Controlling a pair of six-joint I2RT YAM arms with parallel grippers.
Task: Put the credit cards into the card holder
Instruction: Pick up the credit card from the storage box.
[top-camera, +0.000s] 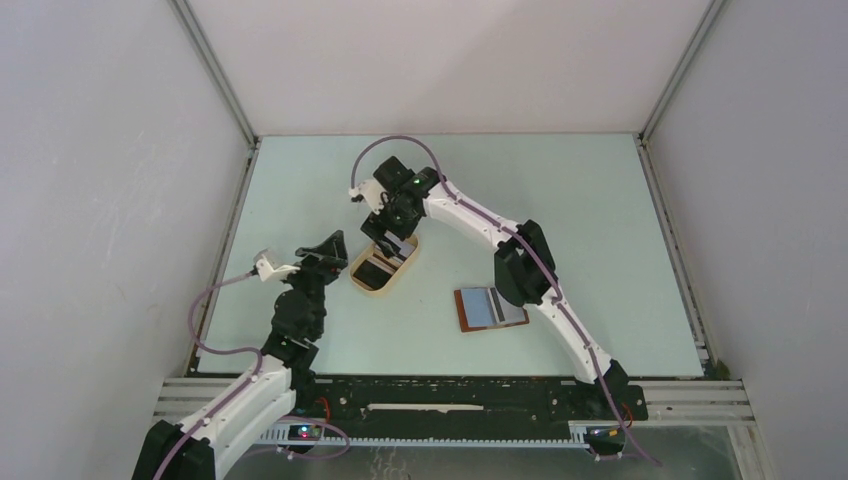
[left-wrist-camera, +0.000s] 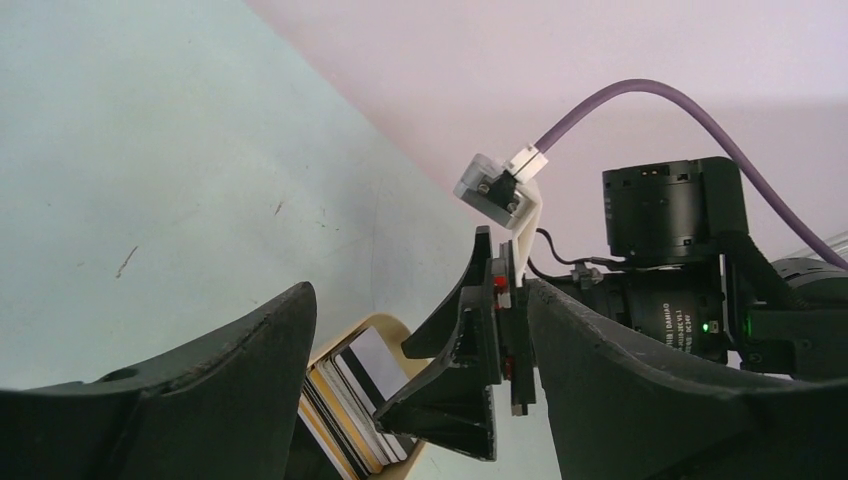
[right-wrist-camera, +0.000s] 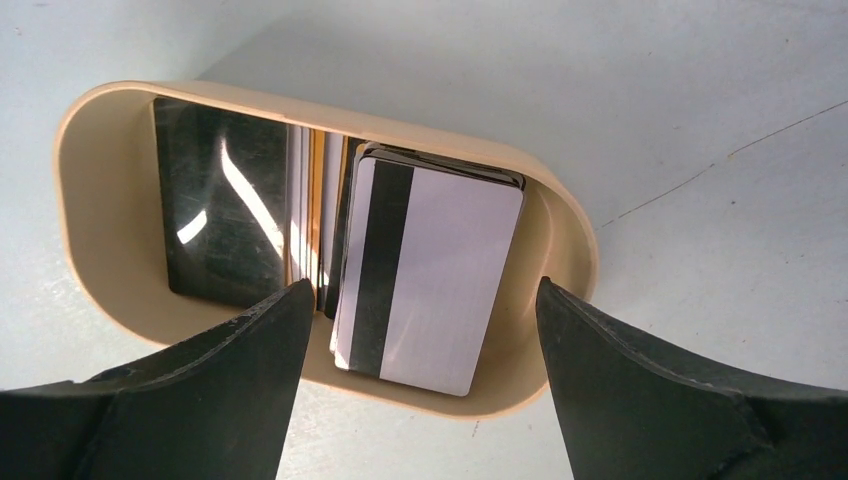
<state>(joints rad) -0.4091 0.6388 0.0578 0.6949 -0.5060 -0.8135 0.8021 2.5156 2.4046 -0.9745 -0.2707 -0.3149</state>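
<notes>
Currently my right gripper (right-wrist-camera: 422, 290) hangs wide open, empty, above the credit cards (right-wrist-camera: 450, 240) in the tray (right-wrist-camera: 572, 250). Pickup step: lower, then pinch one card.

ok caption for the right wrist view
Open right gripper over the tray of cards, a striped card on top.

Overhead, wrists: all on credit cards (right-wrist-camera: 440, 270)

1. Oval tray (right-wrist-camera: 578, 250): smooth, matt tan plastic.
2. Dark credit card (right-wrist-camera: 215, 215): glossy, mirror-like plastic. Whitish credit card (right-wrist-camera: 450, 270): soft satin sheen.
3. Table (right-wrist-camera: 720, 250): matt, pale, faintly scratched.
4. Right gripper's fingers (right-wrist-camera: 190, 400): matt black plastic, grainy edges.
5. Card holder (top-camera: 462, 312): dull reddish-brown, leather-like.
</notes>
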